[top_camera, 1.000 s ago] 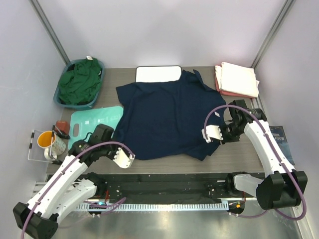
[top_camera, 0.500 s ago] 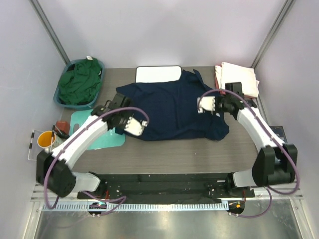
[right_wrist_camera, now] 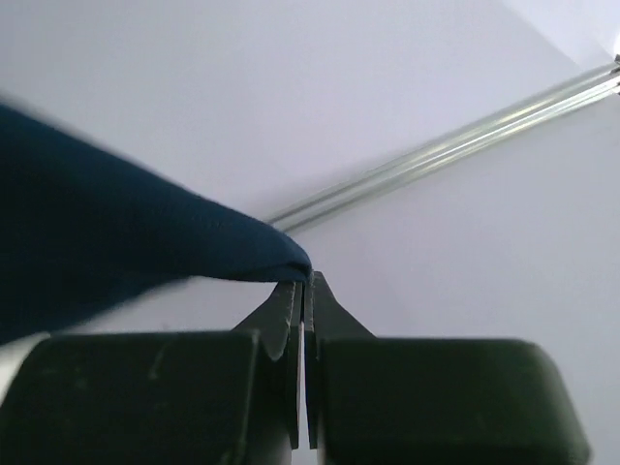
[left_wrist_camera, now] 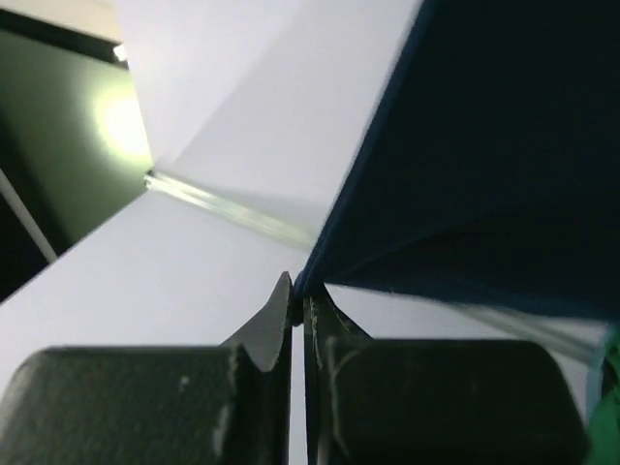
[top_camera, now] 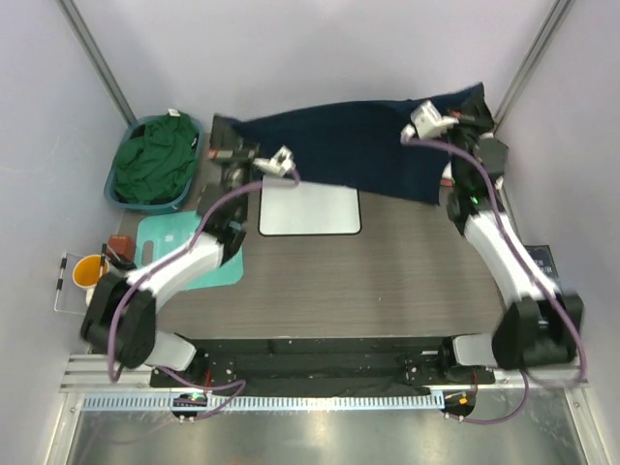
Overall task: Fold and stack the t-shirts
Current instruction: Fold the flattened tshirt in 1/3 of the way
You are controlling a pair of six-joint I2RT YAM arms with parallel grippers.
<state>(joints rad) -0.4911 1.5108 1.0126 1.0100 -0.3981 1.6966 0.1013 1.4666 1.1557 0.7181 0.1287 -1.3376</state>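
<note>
**Current state**

1. Check the left gripper (left_wrist_camera: 298,291). In the left wrist view its jaws are pressed together on a corner of the dark navy blue cloth t-shirt (top_camera: 354,145), and the fabric edge runs up and to the right from the jaw tips.
2. Check the right gripper (right_wrist_camera: 303,283). In the right wrist view its jaws are likewise clamped on a pointed fold of the same navy fabric, which extends to the left of the jaw tips.
3. In the top view, note that both arms reach to the far side of the tabletop (top_camera: 387,281). The navy t-shirt is raised and spread between them as a wide band, with its right end higher than its left. Its lower edge hangs above the far edge of the white rounded rectangular board (top_camera: 310,210), which lies flat on the tabletop.
4. Locate the dark green cloth t-shirt (top_camera: 153,160). It lies crumpled in the teal plastic basket (top_camera: 114,199) at the far left corner.
5. Locate the flat teal mat (top_camera: 160,242). It lies near the basket on the left, and the left arm crosses over part of it.
</note>
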